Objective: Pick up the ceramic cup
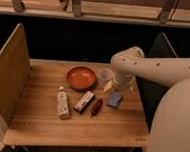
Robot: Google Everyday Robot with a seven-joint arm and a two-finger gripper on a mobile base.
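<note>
Currently, the small plain whitish ceramic cup (105,75) stands upright on the light wooden butcher-block table (44,126), near the table's far edge. It sits just beside the right rim of the wide red-orange bowl (81,78); whether cup and bowl touch cannot be determined.

The white jointed robot arm (154,70) enters from the right and bends downward over the right part of the table. The gripper (112,88) is at the lower end of the arm, well above the table surface, immediately to the right of the cup and just behind the pale blue rectangular block (114,99). The gripper is largely hidden by the wrist housing; it is open and grasping nothing, and contact with the cup cannot be confirmed.

Other items on the table:
- A white plastic bottle (62,103) lies on its side in front of the bowl, toward the left.
- A small flat rectangular packet in dark red and white (84,101) lies to the right of the bottle.
- A dark reddish-brown oblong item (96,107) lies between the packet and the blue block.

A tall tan upright panel (5,77) borders the left side of the table
</note>
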